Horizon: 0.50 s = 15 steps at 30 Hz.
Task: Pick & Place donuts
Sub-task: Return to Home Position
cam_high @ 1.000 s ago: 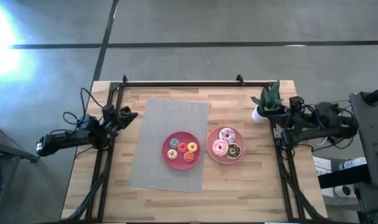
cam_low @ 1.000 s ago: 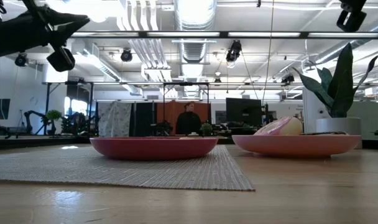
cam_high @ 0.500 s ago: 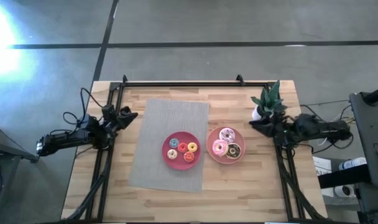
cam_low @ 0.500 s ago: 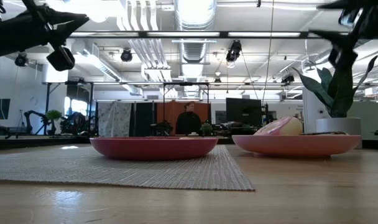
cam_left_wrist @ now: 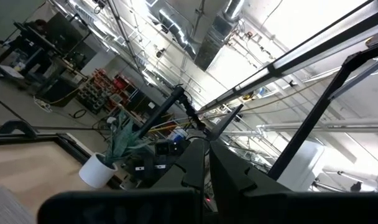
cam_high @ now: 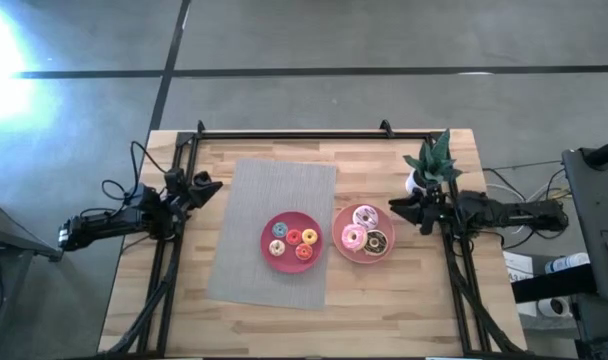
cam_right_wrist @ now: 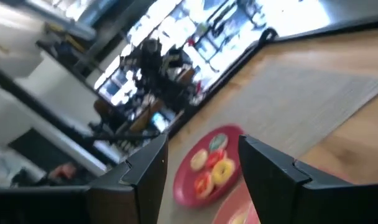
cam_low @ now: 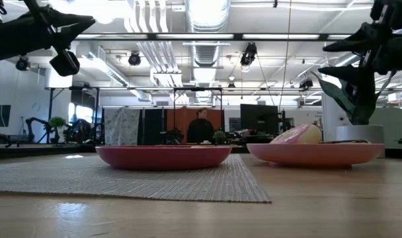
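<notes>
Large donuts (cam_high: 353,238): three – two pink, one brown – lay close together on the pale pink plate (cam_high: 388,225), on bare counter (cam_high: 404,300) just beside the mat.
Small donuts (cam_high: 294,238): five tiny rings in blue, white, yellow, orange and red were bunched on the darker plate (cam_high: 292,216), which sat on the grey mat (cam_high: 254,200).
Right arm (cam_high: 484,212): reached in well above the counter from its right edge beside the potted plant (cam_high: 431,160); its jaws were spread, empty, pointing at the pale plate but apart from it.
Left arm (cam_high: 134,215): waited at the left edge, well apart from both plates; its jaws looked pressed together in the left wrist view.
Handling: likely light, stiff and rather slick toy rings – they would skate if nudged.
Where to hold: probably across the ring from above, one finger through the hole on the large ones; the tiny ones sit crowded, so pinch by the outer rim.
</notes>
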Motion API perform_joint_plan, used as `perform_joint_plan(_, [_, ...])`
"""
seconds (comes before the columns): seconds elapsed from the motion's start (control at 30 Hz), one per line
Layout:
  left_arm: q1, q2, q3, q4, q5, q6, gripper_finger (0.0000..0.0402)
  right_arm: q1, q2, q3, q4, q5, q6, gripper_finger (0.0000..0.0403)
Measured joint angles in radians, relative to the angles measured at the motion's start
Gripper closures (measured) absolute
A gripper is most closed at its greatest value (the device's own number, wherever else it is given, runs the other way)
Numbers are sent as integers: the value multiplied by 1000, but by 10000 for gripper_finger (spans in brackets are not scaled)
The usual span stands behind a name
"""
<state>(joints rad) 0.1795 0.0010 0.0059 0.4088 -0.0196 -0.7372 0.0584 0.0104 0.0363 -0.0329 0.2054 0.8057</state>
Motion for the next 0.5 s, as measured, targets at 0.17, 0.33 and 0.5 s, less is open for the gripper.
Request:
perform_joint_plan(0.17, [0, 0, 0, 1, 0, 0, 401, -111, -11, -27, 76, 1, -1, 216])
perform_joint_plan(0.33, [0, 0, 0, 1, 0, 0, 401, -160, -11, -27, 76, 3, -1, 216])
perform_joint_plan(0.5, [0, 0, 0, 1, 0, 0, 401, -159, -8, -27, 76, 2, -1, 216])
